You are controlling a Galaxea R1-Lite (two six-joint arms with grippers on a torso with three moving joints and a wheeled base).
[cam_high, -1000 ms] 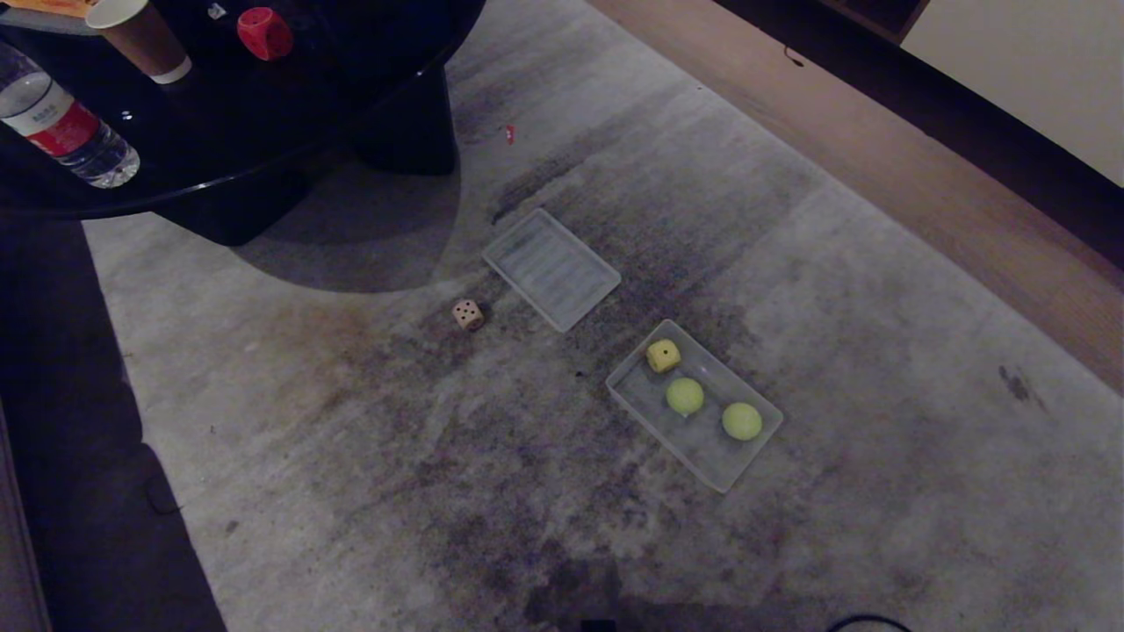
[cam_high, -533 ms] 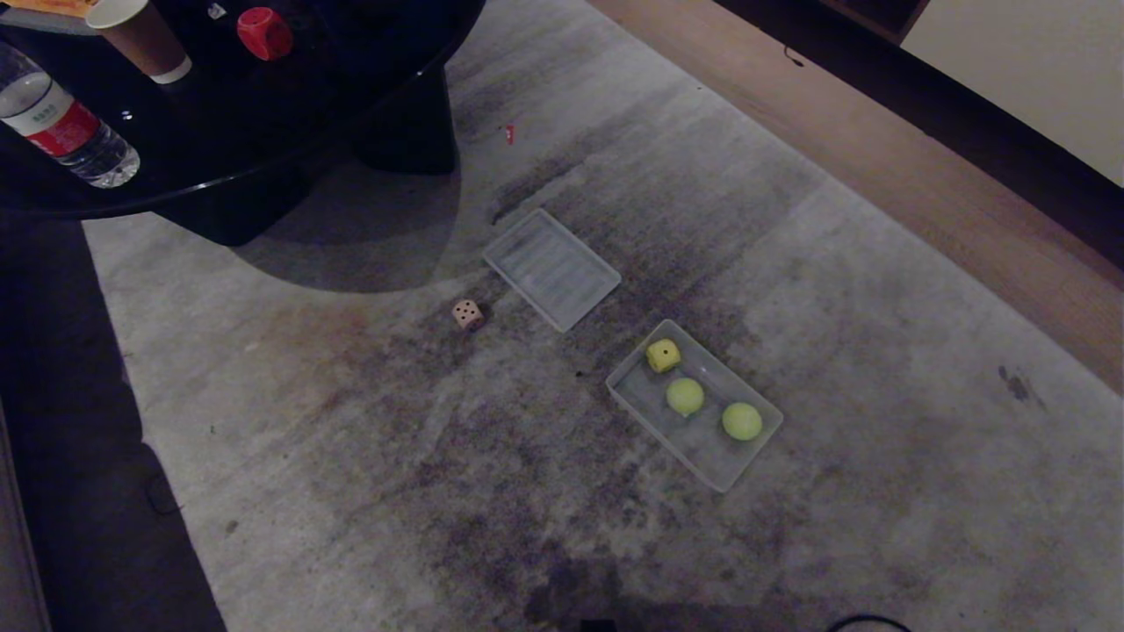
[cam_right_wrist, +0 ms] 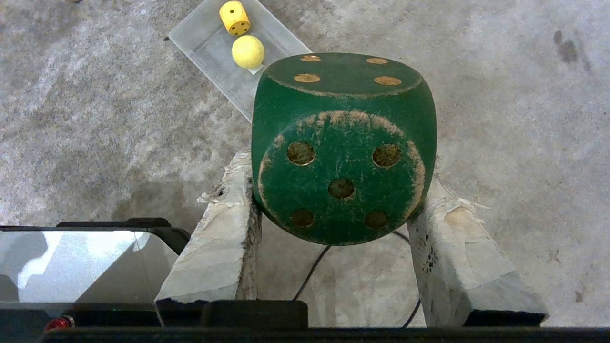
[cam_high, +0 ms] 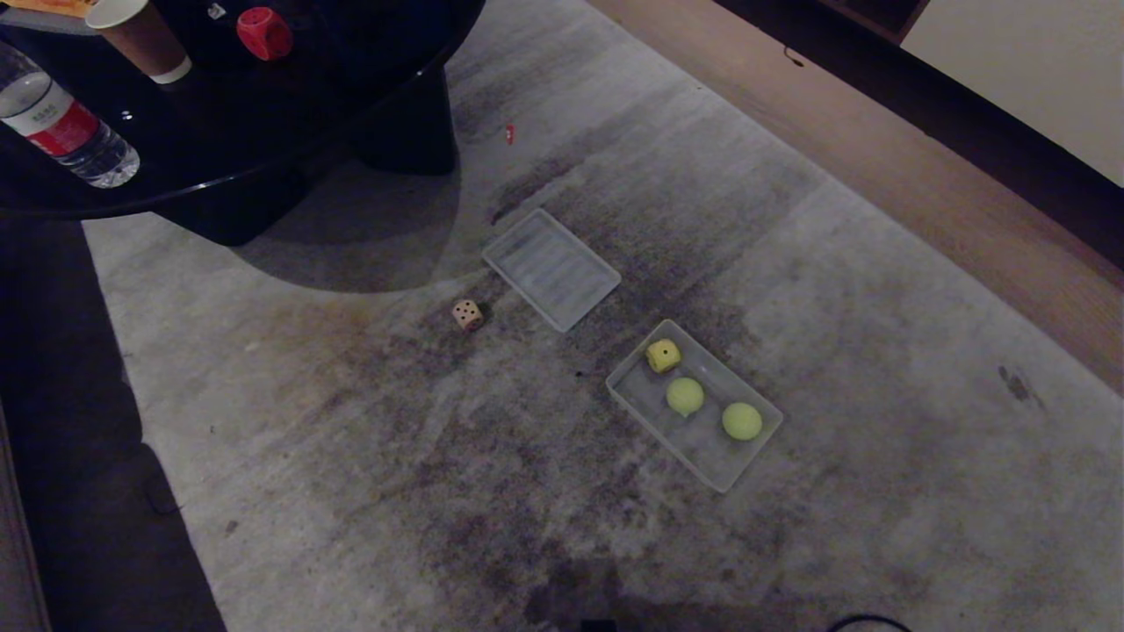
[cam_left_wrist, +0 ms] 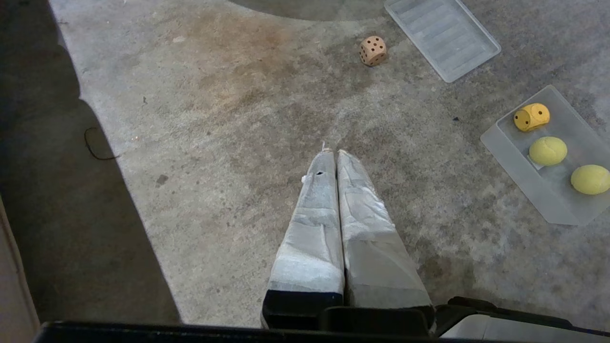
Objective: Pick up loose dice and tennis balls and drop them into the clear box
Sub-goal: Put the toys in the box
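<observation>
Your right gripper (cam_right_wrist: 336, 209) clamps a dark green die (cam_right_wrist: 343, 147) between its taped fingers, above the carpet (cam_high: 369, 456). Your left gripper (cam_left_wrist: 332, 155) hangs empty, fingers pressed together. The clear box (cam_high: 680, 443), at five o'clock from the ribbed lid (cam_high: 551, 268), holds a yellow die (cam_high: 663, 355) and apparently two tennis balls (cam_high: 685, 396). A beige die (cam_high: 468, 314) lies loose at the lid's eight o'clock.
</observation>
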